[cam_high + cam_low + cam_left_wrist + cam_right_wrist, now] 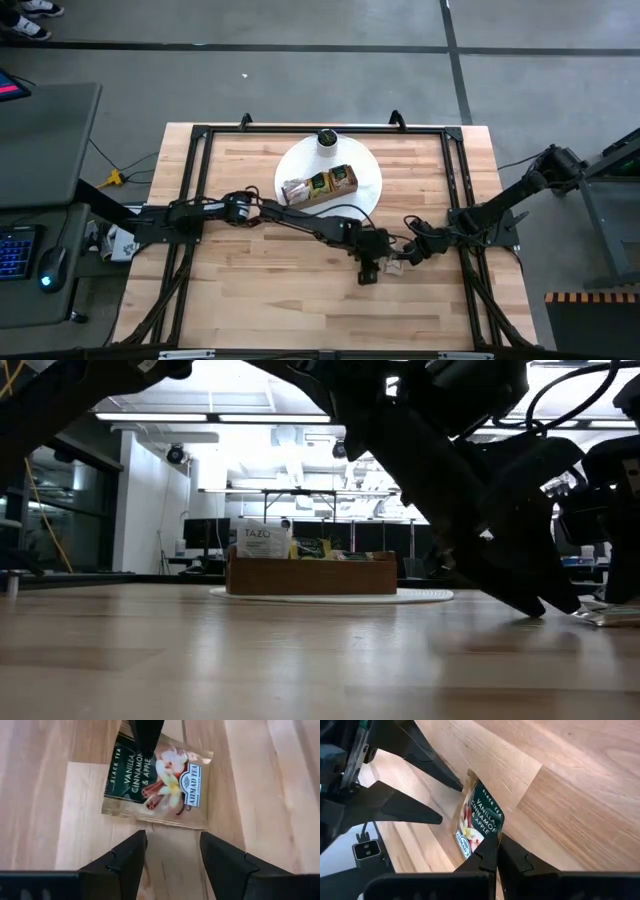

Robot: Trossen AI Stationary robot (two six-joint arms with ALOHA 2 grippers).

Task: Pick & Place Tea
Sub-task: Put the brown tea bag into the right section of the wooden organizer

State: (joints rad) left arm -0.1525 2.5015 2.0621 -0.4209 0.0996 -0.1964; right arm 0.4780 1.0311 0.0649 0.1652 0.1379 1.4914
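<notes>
One tea sachet (157,782), dark green and tan with a vanilla-cinnamon-apple print, lies on the wood right of the table's middle (392,267). My right gripper (495,843) is shut on one edge of it. My left gripper (172,851) is open just short of the opposite edge, one finger to each side, touching nothing. The brown wooden tray (320,186) holds more sachets and stands on a white round plate (365,165). A white cylinder with a dark top (326,140) stands on the plate's far rim. My right gripper pinches the sachet's edge on its dark green half (489,832) between its two shut fingertips, coming in low from the table's right. Only the fingers' free ends are on it. The rest of the sachet (170,800) lies flat on or just above the wood.
The plate with the tray (310,573) sits toward the far edge, behind both grippers. Bare wood (280,300) spreads toward the near edge and the left. A black frame (452,180) runs round the table top. A keyboard and mouse (50,265) are off the table's left side.
</notes>
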